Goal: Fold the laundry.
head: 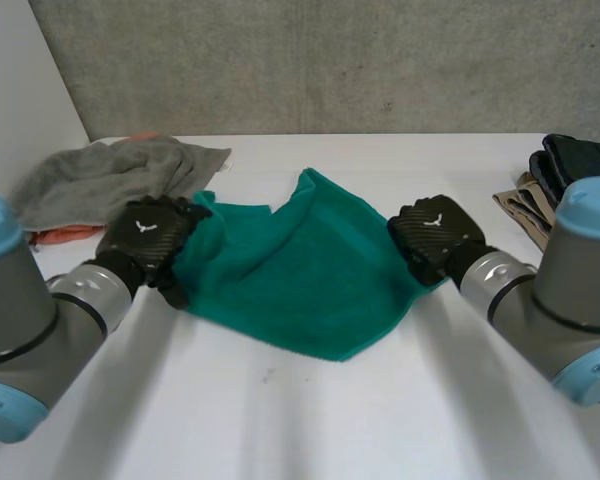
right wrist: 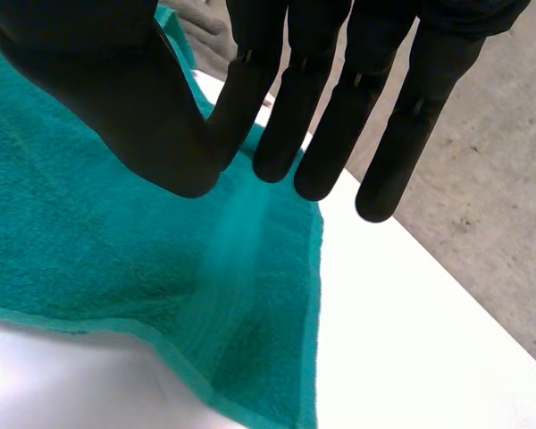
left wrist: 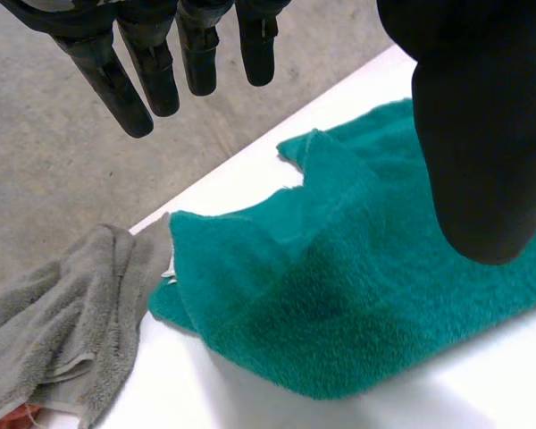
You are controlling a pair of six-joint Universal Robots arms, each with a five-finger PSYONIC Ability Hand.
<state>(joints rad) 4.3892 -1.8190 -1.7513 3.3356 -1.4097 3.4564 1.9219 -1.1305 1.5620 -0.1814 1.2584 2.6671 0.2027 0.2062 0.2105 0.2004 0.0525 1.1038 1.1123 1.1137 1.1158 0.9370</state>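
Mostly flat, the teal towel (head: 300,270) bunches at one corner.

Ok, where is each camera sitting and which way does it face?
Head view: behind and between the arms, looking down at the white table; both arms show; left hand and right hand flank the green towel.
Left wrist view: on that wrist, looking along its open hand at the towel's crumpled corner and a grey cloth.
Right wrist view: on that wrist, looking past straight fingers at the towel's edge.
Shared: the towel in all; the grey cloth in head and left wrist.
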